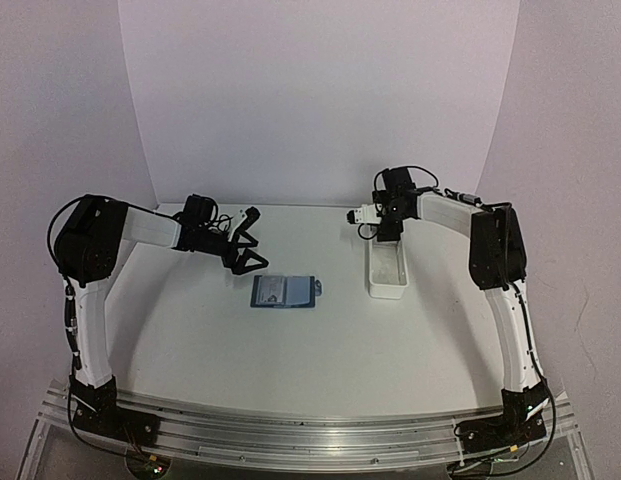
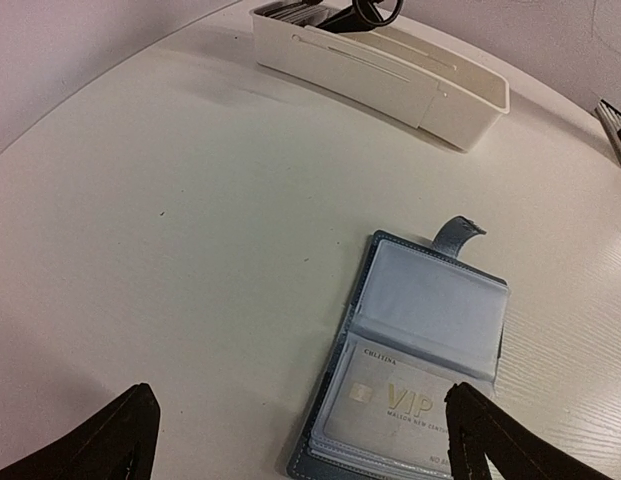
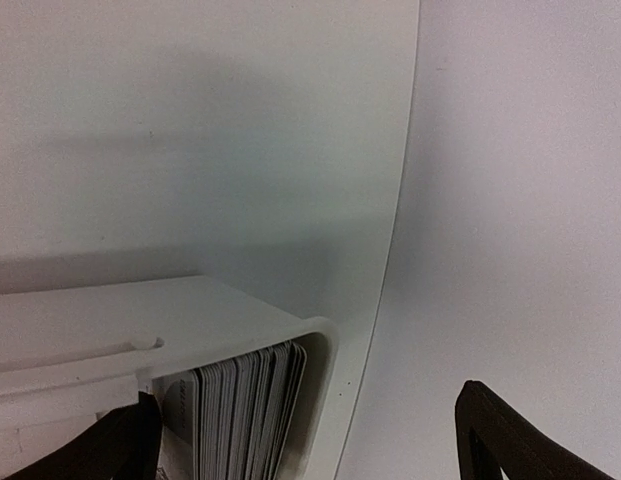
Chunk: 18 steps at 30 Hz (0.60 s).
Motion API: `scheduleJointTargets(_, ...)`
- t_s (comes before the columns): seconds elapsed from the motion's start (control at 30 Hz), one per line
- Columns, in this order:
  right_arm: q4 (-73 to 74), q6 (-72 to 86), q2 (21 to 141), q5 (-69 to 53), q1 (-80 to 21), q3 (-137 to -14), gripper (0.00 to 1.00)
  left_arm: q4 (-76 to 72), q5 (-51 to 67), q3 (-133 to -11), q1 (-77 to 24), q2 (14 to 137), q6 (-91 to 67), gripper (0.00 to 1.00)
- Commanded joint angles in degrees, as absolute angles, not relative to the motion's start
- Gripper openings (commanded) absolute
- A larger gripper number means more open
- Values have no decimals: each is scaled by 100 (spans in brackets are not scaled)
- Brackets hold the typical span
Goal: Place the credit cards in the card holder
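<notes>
The card holder lies open on the white table, dark blue with clear sleeves. In the left wrist view the card holder shows a pale VIP credit card in its near sleeve and a snap tab on its far edge. My left gripper hangs just left of and behind it, open and empty. A stack of credit cards stands on edge in the far end of the white tray. My right gripper is open above that end, holding nothing.
The long white tray lies lengthwise to the right of the card holder, also seen as the tray in the left wrist view. White backdrop walls curve up close behind the tray's far end.
</notes>
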State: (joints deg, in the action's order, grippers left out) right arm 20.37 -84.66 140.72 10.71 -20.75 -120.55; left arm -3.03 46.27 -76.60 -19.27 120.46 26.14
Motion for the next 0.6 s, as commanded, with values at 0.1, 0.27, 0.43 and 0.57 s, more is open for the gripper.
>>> scheduleJointTargets(0.1, 1937, -8554, 14224, 1113, -2063, -12015, 98, -319, 4558, -7817, -1891, 12033, 2713, 99)
scheduleJointTargets(0.27, 1925, -8561, 14262, 1130, -2056, -12017, 98, -297, 4556, -7872, -1892, 12082, 2739, 99)
scheduleJointTargets(0.43, 1925, -8552, 14242, 1143, -2042, -11990, 92, -296, 4548, -7887, -1894, 12094, 2777, 99)
scheduleJointTargets(0.57, 1924, -8506, 14206, 1175, -2028, -12009, 82, -298, 4544, -7868, -1896, 12085, 2820, 99)
